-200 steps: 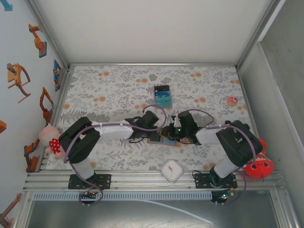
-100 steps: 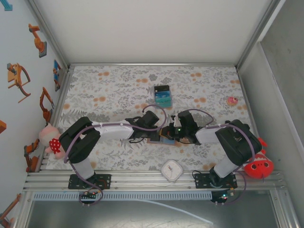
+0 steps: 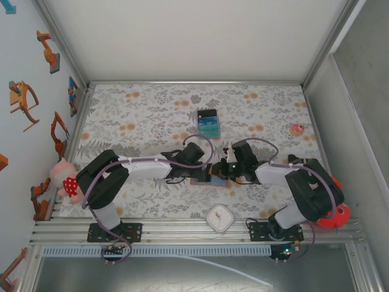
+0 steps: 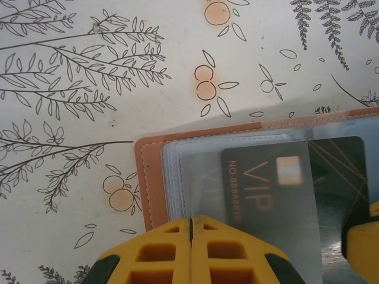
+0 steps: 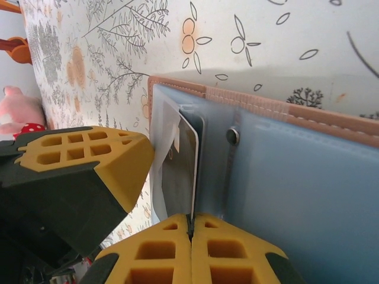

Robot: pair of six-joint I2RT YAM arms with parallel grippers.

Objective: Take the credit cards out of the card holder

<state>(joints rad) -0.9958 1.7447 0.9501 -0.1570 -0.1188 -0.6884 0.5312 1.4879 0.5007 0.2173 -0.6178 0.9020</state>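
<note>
You have a big flat surface (image 3: 152, 115) with a cloth of grey leaves and orange flowers on it. Both arms reach to its middle and meet there.

Your left gripper (image 4: 190, 228), with chunky yellow fingers, is shut tight at the edge of the see-through pockets (image 4: 195, 171). You cannot tell if it pinches a pocket or just presses down. Your right gripper (image 5: 190, 222), yellow too, is shut on the thin edge of a card.

Between the two grippers lies the small folding card holder (image 4: 144, 183). It is brown leather outside and pale blue inside, and it is open flat on the surface.

Farther back, well apart from the holder, sits a little pile of thin plastic cards (image 3: 208, 123) in teal, light blue and black. Those look like they are already out.

The smallest thing is the shiny black card (image 4: 260, 177) with gold VIP letters. It is half under a see-through pocket, so it is not out yet.

So I think the job is partly done: some cards are out, and this black one is left. You cannot tell if more cards hide in the other pockets
</note>
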